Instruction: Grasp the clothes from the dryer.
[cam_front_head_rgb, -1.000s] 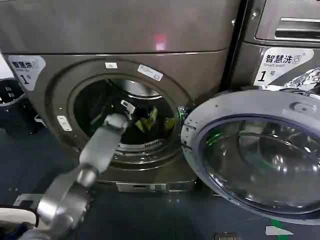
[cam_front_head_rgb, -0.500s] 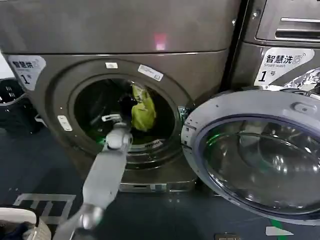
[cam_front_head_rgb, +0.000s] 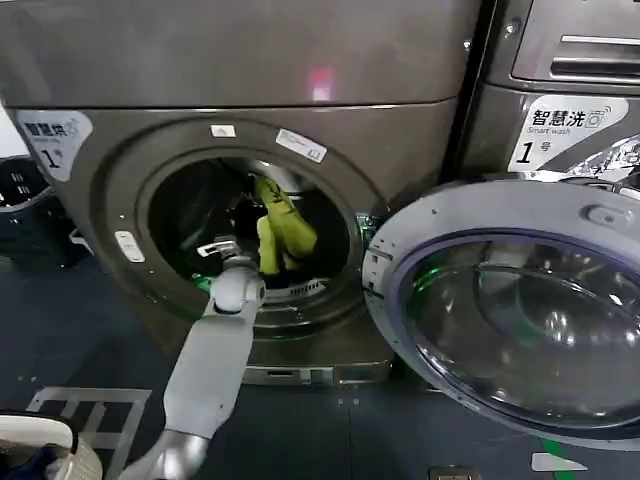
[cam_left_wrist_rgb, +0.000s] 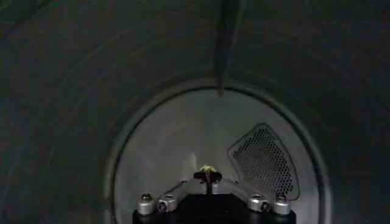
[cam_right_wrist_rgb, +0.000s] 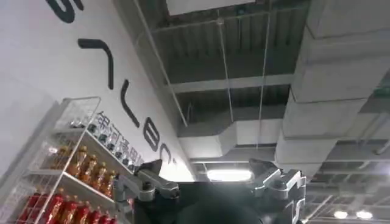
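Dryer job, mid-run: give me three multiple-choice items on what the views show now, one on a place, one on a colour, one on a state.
1. Where are the clothes?
A. on the floor
B. hanging in the dryer's round mouth
C. on the door's glass

2. What colour are the clothes?
A. yellow-green
B. red
C. white

3. How is the dryer's door?
A. shut
C. swung open to the robot's right
B. removed

Answers: 1 B, the head view shows them held up by the left gripper inside the opening. 2 A, the bundle is olive-lime. 3 C, the glass door stands open beside the mouth.
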